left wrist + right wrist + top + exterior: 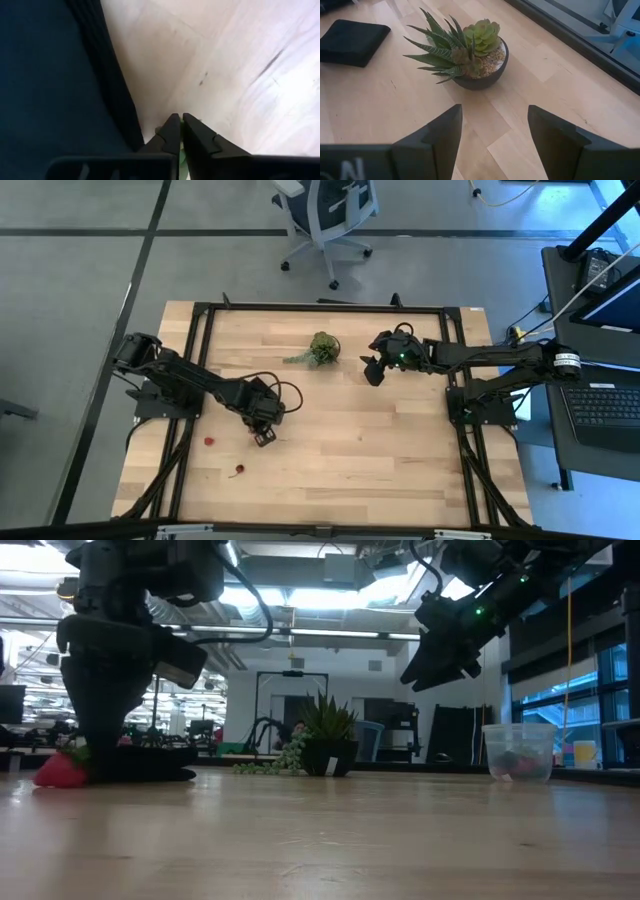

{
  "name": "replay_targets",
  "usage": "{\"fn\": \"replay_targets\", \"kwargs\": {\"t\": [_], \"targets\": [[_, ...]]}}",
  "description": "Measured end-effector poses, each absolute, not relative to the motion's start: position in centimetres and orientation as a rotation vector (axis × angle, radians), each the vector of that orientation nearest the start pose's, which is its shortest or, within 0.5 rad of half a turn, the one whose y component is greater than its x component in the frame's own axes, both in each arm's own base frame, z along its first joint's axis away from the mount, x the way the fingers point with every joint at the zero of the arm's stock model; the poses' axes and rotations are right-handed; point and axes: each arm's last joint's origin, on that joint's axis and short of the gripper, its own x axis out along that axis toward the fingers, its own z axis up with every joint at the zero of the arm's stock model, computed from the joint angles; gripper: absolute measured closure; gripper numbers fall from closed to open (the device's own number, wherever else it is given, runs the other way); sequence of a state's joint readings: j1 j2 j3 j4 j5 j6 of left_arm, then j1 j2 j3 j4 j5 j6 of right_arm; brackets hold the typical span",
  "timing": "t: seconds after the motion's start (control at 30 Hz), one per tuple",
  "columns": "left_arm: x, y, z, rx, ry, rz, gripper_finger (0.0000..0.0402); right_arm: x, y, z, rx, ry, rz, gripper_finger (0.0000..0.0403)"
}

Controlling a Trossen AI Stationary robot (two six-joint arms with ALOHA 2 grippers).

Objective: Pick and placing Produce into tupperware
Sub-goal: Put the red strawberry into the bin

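My left gripper (264, 434) points down at the table left of centre, shut. A sliver of green (182, 153) shows between its fingertips. In the low view a red strawberry (58, 771) lies on the table right beside its fingers (105, 745). Two more red pieces (209, 441) (238, 471) lie nearer the front left. The tupperware (518, 752) stands on the table at the right of the low view, with dark and red bits inside. My right gripper (495, 135) hangs open above the table, close to a potted succulent (475, 55). My left gripper pinches a thin green bit (182, 153) between its two fingertips, coming from above and pointing down. It looks like the leafy top of the strawberry (78, 753), whose red body rests on the table beside the fingers. The fingers hide the place of contact itself.
A flat black square (352, 40) lies beside my left gripper and fills one side of the left wrist view. The potted succulent (322, 348) stands at the far middle of the table. An office chair (325, 215) stands beyond the far edge.
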State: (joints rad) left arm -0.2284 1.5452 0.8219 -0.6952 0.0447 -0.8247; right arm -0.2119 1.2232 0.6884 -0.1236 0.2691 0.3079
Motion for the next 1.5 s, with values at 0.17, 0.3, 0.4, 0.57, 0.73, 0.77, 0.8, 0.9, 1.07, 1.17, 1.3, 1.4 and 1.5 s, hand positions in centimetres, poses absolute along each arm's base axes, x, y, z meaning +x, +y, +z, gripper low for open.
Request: {"fn": "replay_targets", "kwargs": {"t": [0.17,0.3,0.4,0.57,0.73,0.77,0.8,0.9,1.07,1.17,1.3,1.4,1.5], "targets": [[24.9,-5.2,15.5,-0.488,1.366,0.338,0.0396,24.0,-5.9,22.0,0.272,0.587,-0.562,0.0176],[26.2,-4.4,16.6,-0.334,1.245,0.382,0.0397,24.0,-5.9,22.0,0.283,0.588,-0.545,0.0176],[27.4,-3.9,18.2,-0.198,1.163,0.401,0.0399,24.1,-5.8,22.0,0.322,0.585,-0.507,0.0176],[30.2,-3.5,21.4,0.044,0.894,0.456,0.0399,24.4,-5.6,22.3,0.344,0.555,-0.441,0.0176],[32.5,-3.8,23.8,0.209,0.648,0.362,0.0400,24.8,-4.9,22.6,0.326,0.517,-0.399,0.0176],[32.7,-3.8,24.1,0.226,0.617,0.355,0.0400,24.9,-4.7,22.7,0.300,0.517,-0.375,0.0176],[32.9,-3.7,24.3,0.232,0.587,0.352,0.0400,25.0,-4.4,22.8,0.278,0.514,-0.350,0.0176],[33.6,-3.1,25.0,0.218,0.499,0.290,0.0401,25.3,-3.3,23.1,0.223,0.485,-0.269,0.0176],[34.0,-1.7,25.0,0.175,0.392,0.167,0.0401,25.8,-1.4,23.8,0.100,0.428,-0.157,0.0169],[34.1,-0.9,25.2,0.163,0.344,0.142,0.0401,25.9,-0.3,23.9,0.050,0.423,-0.106,0.0152],[34.3,-0.5,25.5,0.161,0.305,0.090,0.0401,25.9,0.8,23.9,0.039,0.423,-0.065,0.0116],[34.4,-0.6,25.8,0.154,0.259,0.029,0.0401,25.9,1.2,23.9,0.038,0.416,-0.049,0.0088],[34.5,-0.7,26.1,0.163,0.234,0.011,0.0401,26.0,1.3,24.1,0.036,0.397,-0.047,0.0070]]}}
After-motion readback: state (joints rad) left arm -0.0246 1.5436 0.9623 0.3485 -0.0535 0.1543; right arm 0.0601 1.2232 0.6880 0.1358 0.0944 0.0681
